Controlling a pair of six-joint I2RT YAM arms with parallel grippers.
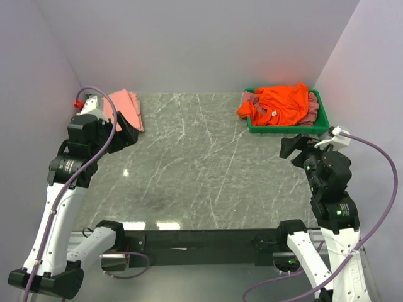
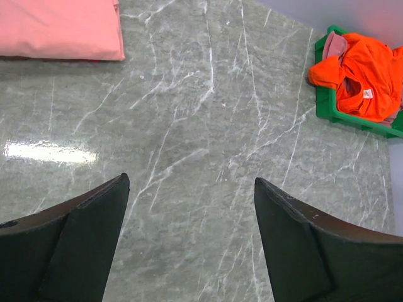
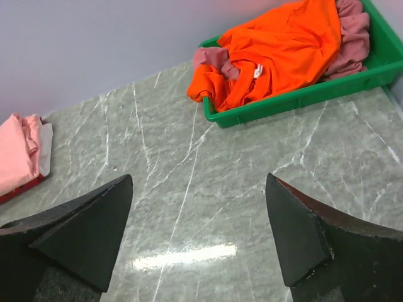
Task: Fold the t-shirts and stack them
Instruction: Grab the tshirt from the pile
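A green plastic bin sits in the far right corner of the grey marbled table, against pale walls.

The neck tag on the orange t-shirt is unreadable.

So the tabletop is a grey-green marble look with thin white veins, glossy enough to catch a couple of bright glare patches along the near edge. Sitting right on it: a green plastic bin in the far right corner, and a neatly folded salmon-pink t-shirt lying flat in the far left corner, the two well apart from each other
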